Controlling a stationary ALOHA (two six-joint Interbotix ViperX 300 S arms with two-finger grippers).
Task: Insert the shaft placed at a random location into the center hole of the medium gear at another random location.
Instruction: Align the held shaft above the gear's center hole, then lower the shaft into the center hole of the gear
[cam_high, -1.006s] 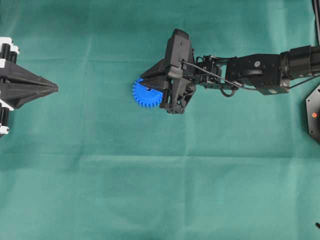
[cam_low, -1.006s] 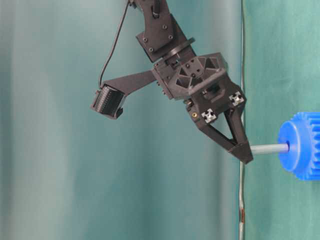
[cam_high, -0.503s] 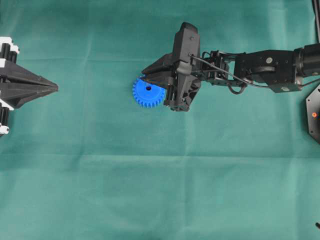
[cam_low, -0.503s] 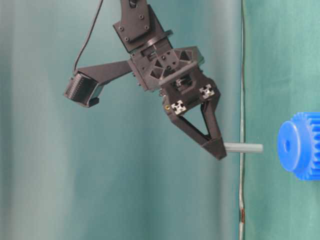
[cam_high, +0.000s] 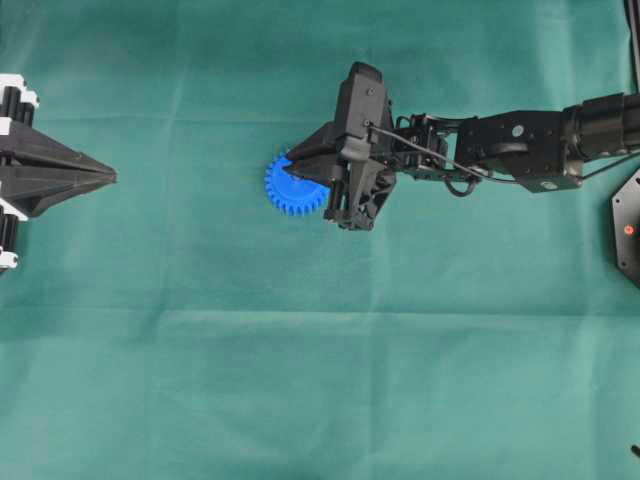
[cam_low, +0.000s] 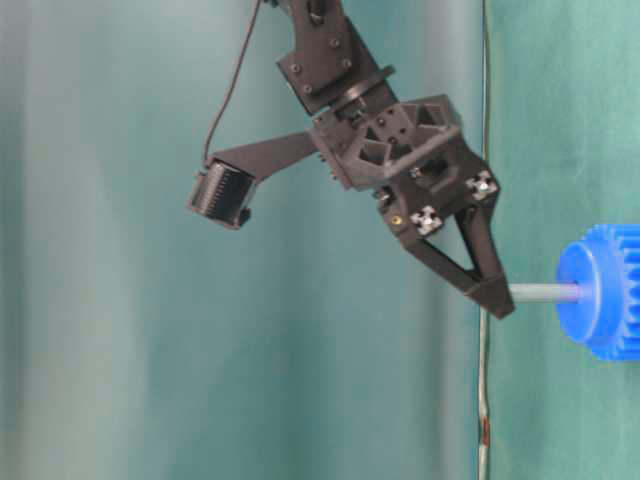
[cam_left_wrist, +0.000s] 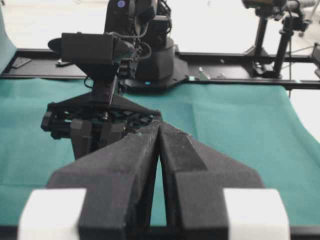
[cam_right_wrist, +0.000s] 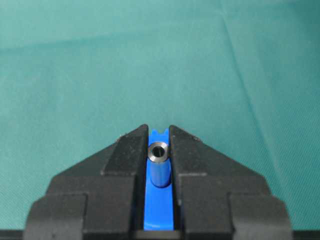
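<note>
The medium gear lies flat on the green cloth, bright blue and toothed. My right gripper hangs over its right half, shut on the shaft, a thin grey pin. In the table-level view the gripper holds the pin's back end, and its front end meets the middle of the gear's hub, covering the center hole. The right wrist view looks down the shaft between the fingers, with the blue gear beneath. My left gripper rests at the far left, shut and empty, its tips together.
A black unit with a red light sits at the right edge. The right arm stretches in from the right. Beyond the cloth's far edge, the left wrist view shows an arm base and a camera stand.
Half a second ago the right gripper held the shaft lifted clear of the gear. It has come back down, and the shaft's end sits at the hub again, as one second ago.
</note>
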